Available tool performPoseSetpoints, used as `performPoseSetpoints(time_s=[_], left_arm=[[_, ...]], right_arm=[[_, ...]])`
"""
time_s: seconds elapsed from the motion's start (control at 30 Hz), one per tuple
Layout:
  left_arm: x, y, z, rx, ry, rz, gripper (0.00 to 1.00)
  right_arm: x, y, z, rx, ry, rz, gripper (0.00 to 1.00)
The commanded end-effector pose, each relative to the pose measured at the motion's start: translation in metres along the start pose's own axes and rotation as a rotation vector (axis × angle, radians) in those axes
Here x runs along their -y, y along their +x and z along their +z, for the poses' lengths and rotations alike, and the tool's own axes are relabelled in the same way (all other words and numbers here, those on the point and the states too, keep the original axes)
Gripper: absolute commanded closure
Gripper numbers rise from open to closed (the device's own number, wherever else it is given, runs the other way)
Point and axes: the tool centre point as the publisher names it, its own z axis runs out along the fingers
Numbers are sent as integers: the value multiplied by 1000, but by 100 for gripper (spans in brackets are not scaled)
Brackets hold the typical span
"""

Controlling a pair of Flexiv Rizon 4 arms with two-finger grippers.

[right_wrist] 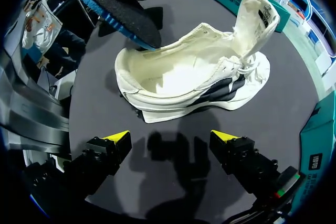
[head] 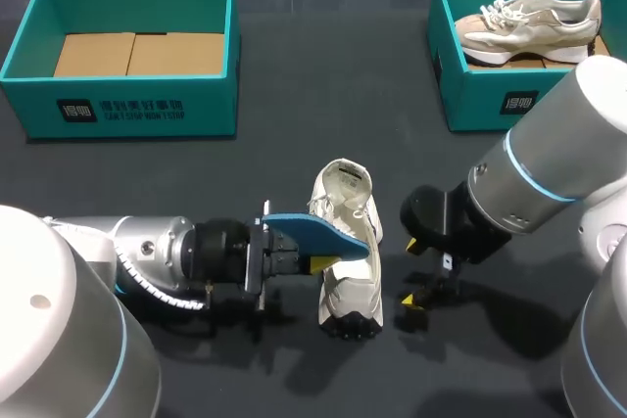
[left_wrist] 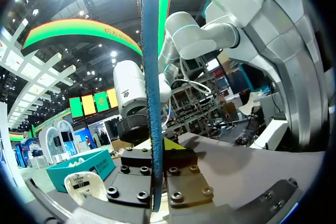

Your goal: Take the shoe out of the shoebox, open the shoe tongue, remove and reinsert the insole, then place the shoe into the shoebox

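Bench [head: 313, 95] bears the empty shoebox [head: 147, 105] well beyond the white shoe [head: 348, 252], tongue open, the blue insole [head: 318, 232] at its collar clamped in the left pincer [head: 312, 259], the right pincer [right_wrist: 170, 140] gaping beside it; reinsertion seems in hand, needing a toe-first slide.

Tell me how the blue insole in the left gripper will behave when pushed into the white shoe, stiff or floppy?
Probably light: the insole looks thin edge-on in the left gripper. Likely flexible yet springy: gripped at one end, it spans out with only a gentle curve. It may buckle if forced against the shoe.
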Motion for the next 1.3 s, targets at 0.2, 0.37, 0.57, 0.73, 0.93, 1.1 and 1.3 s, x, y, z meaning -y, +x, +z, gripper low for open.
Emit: performPoseSetpoints(time_s=[0.2, 0.37, 0.57, 0.73, 0.93, 1.1, 1.3], left_arm=[[4, -1, 2, -3, -5, 5, 100], [-1, -7, 3, -9, 0, 14, 100], [-7, -10, 3, -14, 0, 7, 100], [-9, -10, 4, -27, -2, -2, 100], [-14, -8, 8, -43, -13, -14, 100], [-18, -6, 11, -52, -19, -13, 100], [-22, -4, 16, -64, -25, 2, 100]], right_arm=[[-7, -1, 7, -11, 0, -12, 0], [-15, 1, 9, -29, -30, -25, 0], [-18, -4, 12, -30, -23, -19, 0], [-19, -9, 16, -27, -32, -19, 0], [-22, -10, 21, -32, -43, -26, 0], [-23, -10, 23, -38, -48, -27, 0], [-22, -10, 23, -40, -52, -22, 0]])
